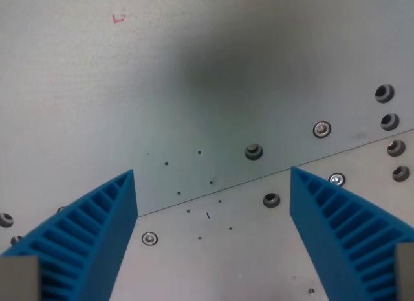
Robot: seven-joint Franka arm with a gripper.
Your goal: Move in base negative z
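My gripper [213, 191] is open and empty. Its two blue ribbed fingers show at the bottom of the wrist view, one finger [90, 239] at the wrist view's left and the other finger [343, 230] at the wrist view's right. They hang above a grey metal table plate [129, 87]. A seam [259, 178] between two plates runs diagonally under the gap between the fingers. Nothing lies between the fingers.
Several screws and bolt holes dot the plates, among them a bolt [253, 151] near the middle and holes [384, 92] at the wrist view's right edge. A small red mark [118, 17] sits at the top left. A dark shadow [246, 68] falls on the upper middle.
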